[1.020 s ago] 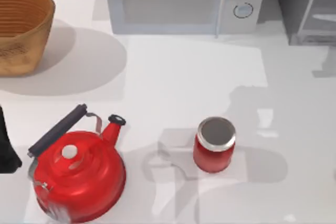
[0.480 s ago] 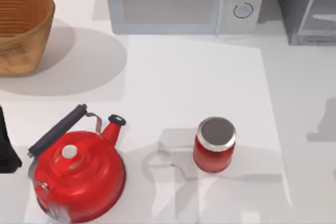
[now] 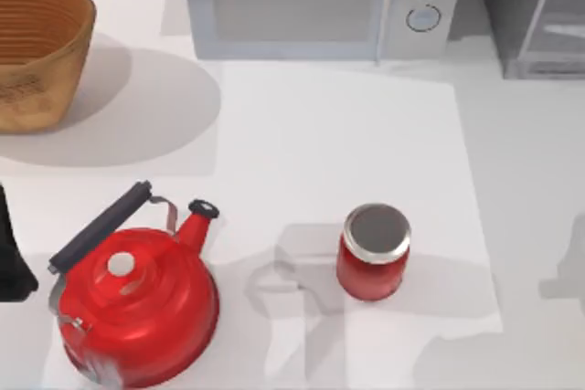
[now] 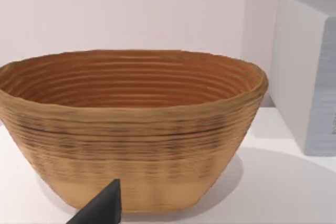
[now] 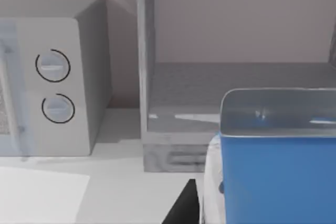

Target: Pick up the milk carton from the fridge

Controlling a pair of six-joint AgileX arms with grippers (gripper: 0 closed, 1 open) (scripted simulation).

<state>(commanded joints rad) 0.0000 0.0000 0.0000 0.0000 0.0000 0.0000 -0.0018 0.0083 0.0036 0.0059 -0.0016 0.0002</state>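
Observation:
The milk carton [image 5: 273, 182], blue with a white face, sits very close in the right wrist view, in front of the fridge [image 5: 231, 93], whose grey inside is open behind it. My right gripper [image 5: 262, 216] is shut on the carton, with one dark finger [image 5: 181, 208] against its white face. In the top view the fridge [image 3: 512, 6] stands at the back right corner with its pale door panel [image 3: 559, 6]. My left arm [image 3: 11, 258] is parked at the table's left edge, one fingertip [image 4: 102, 208] facing the basket.
A light grey microwave [image 3: 311, 2] with two knobs stands at the back centre. A woven basket [image 3: 37, 52] is at the back left. A red kettle [image 3: 137, 303] sits front left, and a red jar [image 3: 373, 253] with a silver lid sits front centre on a white mat [image 3: 347, 134].
The arm's shadow on the table at the right has slid from in front of the fridge toward the front right edge. Kettle, jar, basket and left arm have not moved.

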